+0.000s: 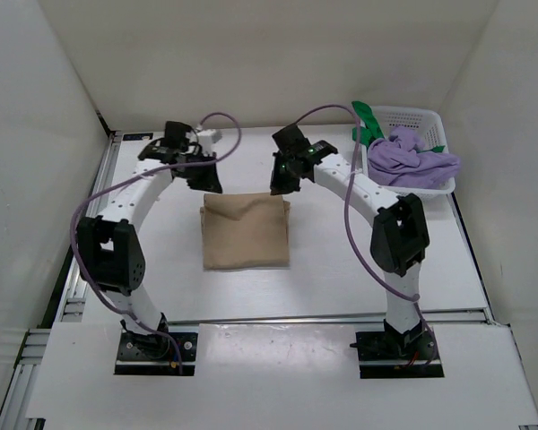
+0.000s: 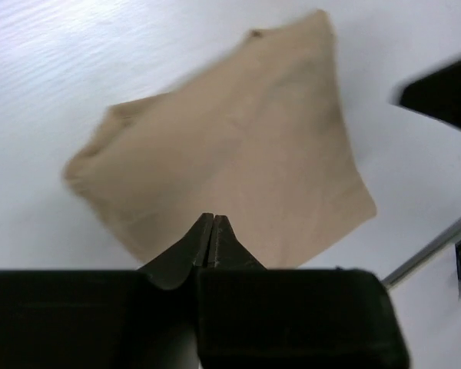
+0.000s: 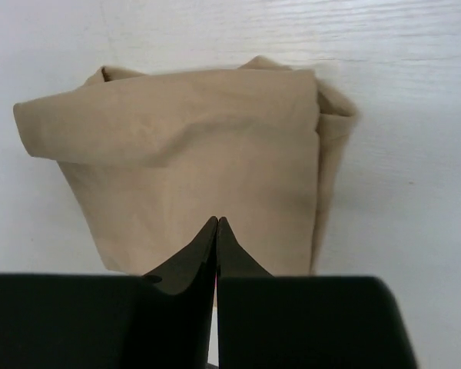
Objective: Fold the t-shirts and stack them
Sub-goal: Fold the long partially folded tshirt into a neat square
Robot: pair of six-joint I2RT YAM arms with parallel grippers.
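A tan t-shirt (image 1: 246,232) lies folded into a rectangle on the white table, between the two arms; it also fills the left wrist view (image 2: 230,146) and the right wrist view (image 3: 192,169). My left gripper (image 1: 212,184) hovers just beyond its far left corner, fingers pressed together (image 2: 213,220) with nothing between them. My right gripper (image 1: 281,186) hangs above the far right corner, also shut and empty (image 3: 217,221). A light purple t-shirt (image 1: 411,161) is bunched up in the basket, with a bright green t-shirt (image 1: 368,132) showing beside it.
A white mesh basket (image 1: 424,119) stands at the back right of the table. White walls enclose the table on three sides. An aluminium rail (image 1: 287,317) runs along the near edge in front of the arm bases.
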